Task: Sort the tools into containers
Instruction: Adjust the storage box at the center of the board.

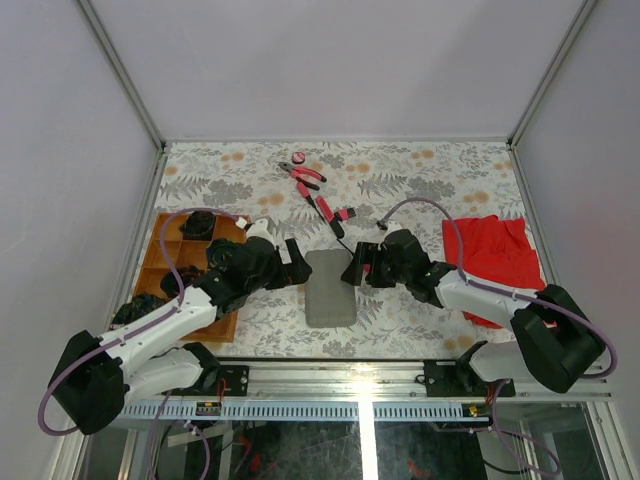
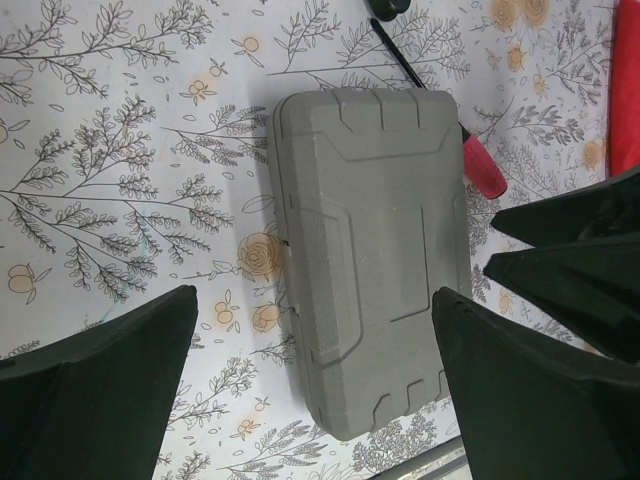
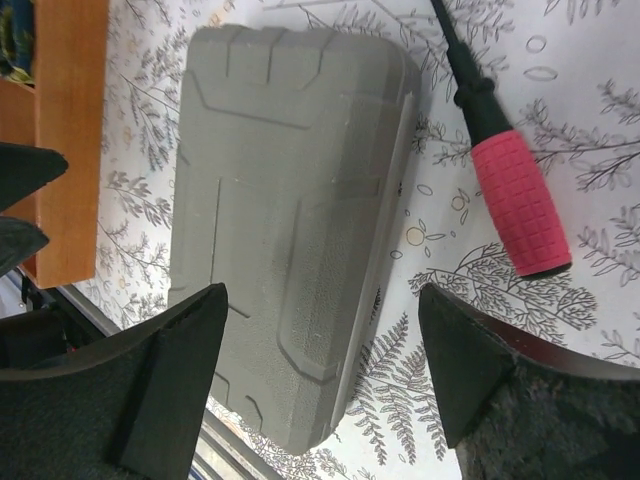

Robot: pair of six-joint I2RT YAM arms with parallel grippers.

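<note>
Pliers (image 1: pixel 303 176) with pink-red handles lie toward the far side of the desk (image 1: pixel 440 180), and a small round pink disc (image 1: pixel 298 157) sits just beyond them. Nearer to the arms we see two small pink tools (image 1: pixel 345 213) lying close together on the floral desk top, in no container. A screwdriver (image 3: pixel 520 200) with a ribbed pink handle and a black shaft lies just beside the far right corner of the grey case (image 1: pixel 330 290), its shaft pointing away toward the pliers. In the right wrist view we see a narrow strip of desk between handle and case.

The case lies flat in the middle of the desk with its lid shut, its long side running away from the arms. To its left sits the wooden tray (image 1: pixel 165 255), with the left arm lying across its near part. A dark thing (image 1: pixel 200 222) rests in one far compartment, and we cannot tell what it is. A red cloth (image 1: pixel 495 250) lies crumpled well to the right.

The left end effector (image 2: pixel 315 300) hangs by the far left corner of the case, jaws spread wide, holding nothing. The right end effector (image 3: pixel 322 300) hovers at the far right corner, facing the left one across the case. Its jaws stand wide apart too, one finger (image 3: pixel 150 380) over the lid and the other over the desk, and they grip nothing that we can see.
</note>
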